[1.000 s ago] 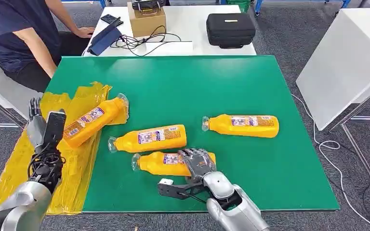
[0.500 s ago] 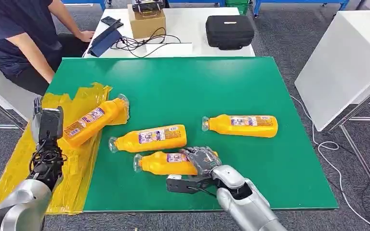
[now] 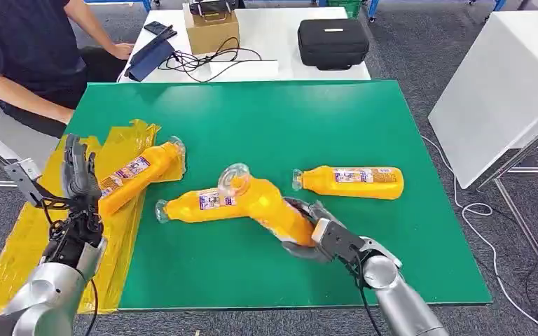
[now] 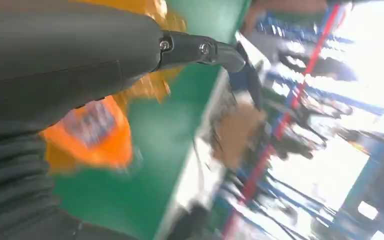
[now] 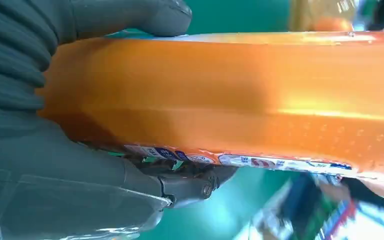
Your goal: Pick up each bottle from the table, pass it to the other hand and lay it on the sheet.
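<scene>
Green surface (image 3: 392, 126) under a lifted bottle (image 3: 273, 206), a second ago lying flat, now tilted cap-up above its neighbour (image 3: 196, 204). Right hand (image 3: 319, 234) fingers wrap its base. Left hand (image 3: 77, 171), fingers spread and holding nothing, is turning above the yellow sheet (image 3: 14, 252); the handover comes next.

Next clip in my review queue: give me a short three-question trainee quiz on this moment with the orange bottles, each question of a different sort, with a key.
1. True or false: the right hand grips the lifted bottle by its base end, cap end raised.
2. How many orange bottles are in the head view in all, counting the lifted one?
3. Multiple choice: where does the bottle on the sheet lie?
A. on the yellow sheet, near the left hand
B. on the black case
C. on the floor

Key: 1 true; 2 four: the lifted one, the one on the sheet, the middle bottle and the far bottle, both on the green table; 3 A.
</scene>
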Robot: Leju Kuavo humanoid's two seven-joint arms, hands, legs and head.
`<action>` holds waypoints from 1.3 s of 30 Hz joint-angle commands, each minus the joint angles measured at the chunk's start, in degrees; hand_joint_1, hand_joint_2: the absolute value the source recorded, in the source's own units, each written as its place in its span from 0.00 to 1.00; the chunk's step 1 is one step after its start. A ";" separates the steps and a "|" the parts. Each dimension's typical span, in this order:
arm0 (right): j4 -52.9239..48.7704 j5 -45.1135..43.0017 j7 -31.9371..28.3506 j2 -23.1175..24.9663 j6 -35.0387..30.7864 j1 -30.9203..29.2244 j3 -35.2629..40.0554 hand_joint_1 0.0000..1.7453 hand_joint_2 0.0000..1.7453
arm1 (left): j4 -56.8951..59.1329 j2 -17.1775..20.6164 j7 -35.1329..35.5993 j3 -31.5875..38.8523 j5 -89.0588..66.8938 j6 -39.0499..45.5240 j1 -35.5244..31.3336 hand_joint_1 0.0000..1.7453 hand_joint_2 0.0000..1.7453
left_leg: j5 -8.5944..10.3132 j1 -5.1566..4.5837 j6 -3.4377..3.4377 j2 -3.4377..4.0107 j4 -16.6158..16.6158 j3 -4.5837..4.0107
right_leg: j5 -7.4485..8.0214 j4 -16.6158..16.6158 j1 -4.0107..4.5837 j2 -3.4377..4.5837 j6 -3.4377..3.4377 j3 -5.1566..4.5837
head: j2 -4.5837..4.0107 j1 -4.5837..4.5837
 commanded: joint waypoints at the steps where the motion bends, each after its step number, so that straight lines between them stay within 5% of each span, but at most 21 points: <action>1: 9.72 -0.45 -0.32 2.20 -7.40 -9.28 -5.07 1.00 1.00 | -26.11 -5.90 3.18 -12.06 6.14 -1.61 10.41 0.00 1.00 | -0.10 0.03 -0.02 -0.06 0.09 -0.01 | -0.08 0.02 0.03 -0.15 0.10 0.06 | 0.00 0.00; 9: 22.28 1.64 -0.23 5.17 -15.65 -18.80 -4.04 1.00 1.00 | -30.66 -6.10 3.07 -19.98 8.19 -2.43 12.96 0.00 1.00 | -0.09 0.05 -0.04 0.05 0.03 -0.03 | -0.05 -0.03 0.04 -0.06 0.09 0.01 | 0.00 0.00; 15: 33.47 6.60 2.58 13.66 -22.84 -29.26 -0.91 1.00 1.00 | -34.15 -7.59 4.41 -27.18 8.04 0.17 13.53 0.00 1.00 | -0.12 0.01 -0.05 0.27 0.13 -0.18 | -0.04 0.17 0.01 0.18 0.07 -0.24 | 0.00 -0.02; 26: 35.23 14.14 9.34 21.79 -28.71 -31.18 7.42 1.00 1.00 | -26.15 -9.89 6.49 -29.35 11.65 -0.83 7.93 0.00 1.00 | -0.08 0.05 -0.05 0.02 0.05 -0.15 | -0.09 0.09 0.04 -0.09 0.08 -0.15 | 0.00 0.00; 36: 35.71 13.35 9.65 21.79 -29.26 -31.34 8.37 1.00 1.00 | -25.81 -9.78 6.46 -29.57 11.84 -0.71 7.64 0.00 1.00 | -0.01 0.03 -0.04 -0.10 0.00 -0.28 | -0.05 0.03 0.03 -0.19 0.06 -0.23 | 0.00 0.00; 39: 33.94 11.04 11.35 21.79 -29.06 -30.64 14.38 1.00 1.00 | -25.26 -10.28 6.74 -29.81 12.68 -0.84 7.02 0.00 1.00 | -0.08 0.07 -0.07 -0.13 0.03 -0.17 | -0.12 0.02 0.06 -0.25 0.08 -0.09 | 0.00 0.02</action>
